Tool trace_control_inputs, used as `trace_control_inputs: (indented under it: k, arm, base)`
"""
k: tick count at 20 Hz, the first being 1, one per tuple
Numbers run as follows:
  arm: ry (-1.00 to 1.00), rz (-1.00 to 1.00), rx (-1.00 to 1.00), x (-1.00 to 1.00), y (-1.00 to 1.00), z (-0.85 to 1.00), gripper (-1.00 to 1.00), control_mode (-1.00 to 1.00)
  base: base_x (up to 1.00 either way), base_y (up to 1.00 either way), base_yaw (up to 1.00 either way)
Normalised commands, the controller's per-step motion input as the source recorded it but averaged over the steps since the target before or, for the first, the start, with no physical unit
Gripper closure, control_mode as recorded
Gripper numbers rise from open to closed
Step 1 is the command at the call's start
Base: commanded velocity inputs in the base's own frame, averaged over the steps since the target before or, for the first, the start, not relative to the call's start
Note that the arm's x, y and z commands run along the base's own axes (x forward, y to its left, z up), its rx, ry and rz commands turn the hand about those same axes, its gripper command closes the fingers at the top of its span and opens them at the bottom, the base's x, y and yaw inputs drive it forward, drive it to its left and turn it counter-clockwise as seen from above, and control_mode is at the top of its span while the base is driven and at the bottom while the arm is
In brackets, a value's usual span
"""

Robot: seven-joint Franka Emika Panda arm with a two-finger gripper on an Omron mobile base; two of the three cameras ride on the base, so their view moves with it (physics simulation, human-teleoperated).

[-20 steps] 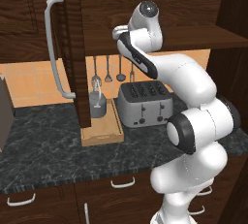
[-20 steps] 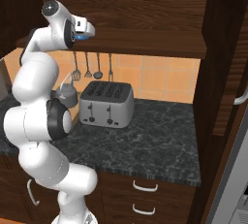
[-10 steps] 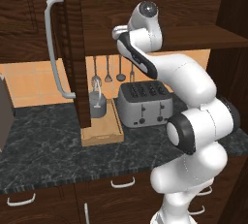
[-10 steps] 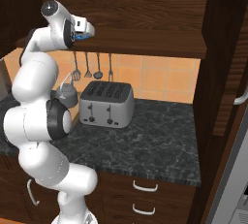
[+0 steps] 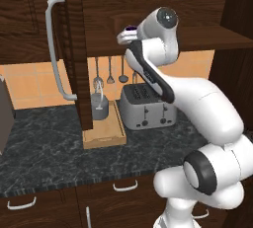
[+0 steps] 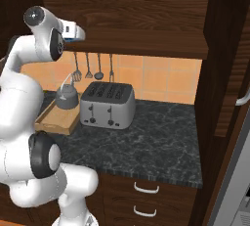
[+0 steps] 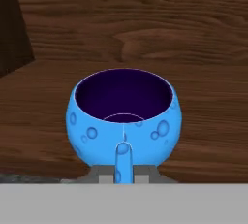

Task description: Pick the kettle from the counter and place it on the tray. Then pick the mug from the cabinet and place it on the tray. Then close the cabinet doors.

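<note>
The blue mug [image 7: 123, 116] is held upright off the cabinet's [image 5: 197, 38] inner shelf, its handle pointing at the hand. My gripper [image 7: 122, 174] is shut on that handle, and reaches up to the shelf edge as my gripper [image 5: 127, 33] and my gripper [image 6: 73, 32] in the base views. A sliver of the mug [image 6: 70, 37] shows at the hand. The grey kettle [image 5: 99, 106] sits upright on the wooden tray [image 5: 105, 134] on the dark counter [image 5: 49, 148]. Both cabinet doors stand open: the left door [image 5: 74, 49] and the right door [image 6: 229, 73].
A silver toaster [image 5: 147, 106] stands right of the tray, directly below my arm. Utensils [image 5: 109, 74] hang on the tiled wall behind the kettle. The left door's bar handle [image 5: 54, 49] juts out. Drawers [image 6: 146, 188] run under the counter.
The jaws have closed on the mug's handle. The arm has drawn back from the cabinet, and the things on the counter have kept their places.
</note>
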Motion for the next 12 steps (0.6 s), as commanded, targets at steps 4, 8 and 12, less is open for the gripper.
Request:
trace_control_inputs:
  k: [4,8,12]
  arm:
    - [0.0,0.2,0.11,-1.0,0.01,0.0,1.0,-1.0]
    - [0.03,0.21,0.07,-1.0,0.11,-0.02,1.0,-1.0]
    - [0.06,0.23,0.0,-0.99,0.25,-0.24,1.0,-1.0]
  base:
    - [0.0,0.0,0.0]
    - [0.0,0.0,0.0]
    - [0.0,0.0,0.0]
